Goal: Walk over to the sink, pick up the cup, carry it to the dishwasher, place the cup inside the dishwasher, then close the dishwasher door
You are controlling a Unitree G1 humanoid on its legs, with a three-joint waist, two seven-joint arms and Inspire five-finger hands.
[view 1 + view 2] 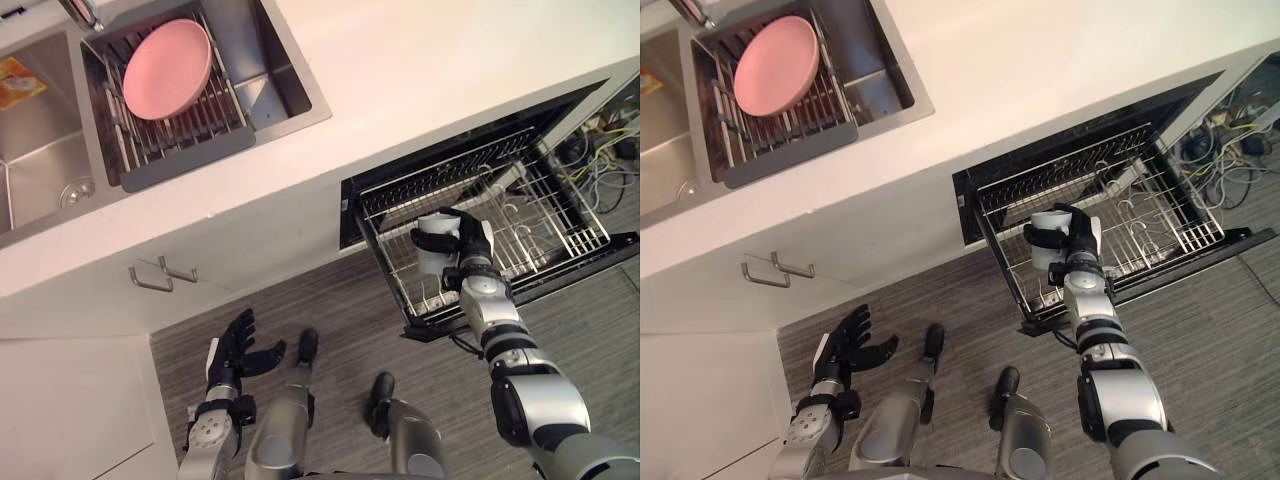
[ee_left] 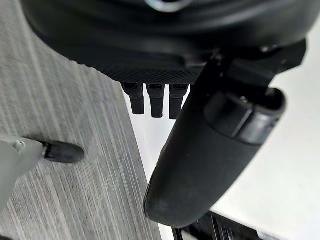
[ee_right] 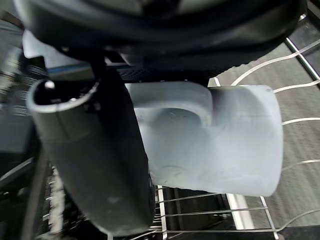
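Observation:
A pale white-blue cup with a handle is held in my right hand, whose fingers and thumb are curled round it. The cup hangs tipped just above the front part of the pulled-out wire rack of the open dishwasher. In the right wrist view the rack's wires show close behind the cup. My left hand hangs low over the floor at the lower left, fingers straight and spread, holding nothing.
A double sink sits in the white counter at the upper left, with a pink bowl on a drying rack. A cabinet handle shows below. Loose cables lie right of the dishwasher.

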